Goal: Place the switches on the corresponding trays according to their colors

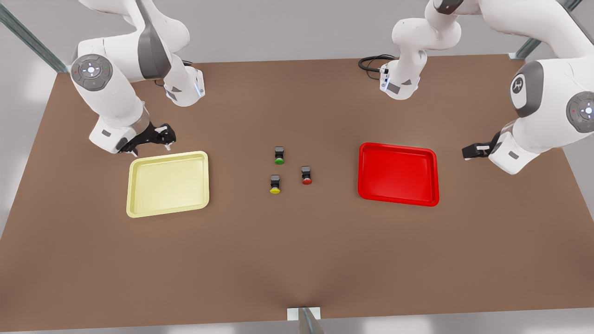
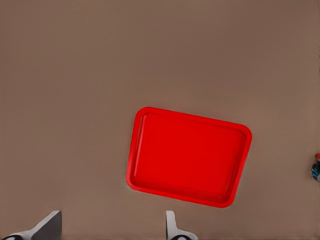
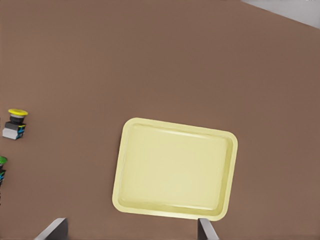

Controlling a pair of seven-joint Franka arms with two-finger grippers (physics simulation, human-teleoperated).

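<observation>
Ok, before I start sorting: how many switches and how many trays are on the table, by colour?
Switches: 3, red, yellow, green, all lying on the table between the trays.
Trays: 2, pale yellow, red, both with nothing in them.
Total: 5

The right pincer (image 3: 127, 229) hangs above the brown desk (image 3: 150, 60), its two fingertips (image 3: 52, 229) spread wide apart. The pale yellow tray (image 3: 175, 169) lies flat on the desk beyond them, nothing inside it. Well apart from the tray, the yellow switch (image 3: 15, 124) rests on the desk, with the green switch (image 3: 2, 167) near it, cut off by the frame edge.
</observation>
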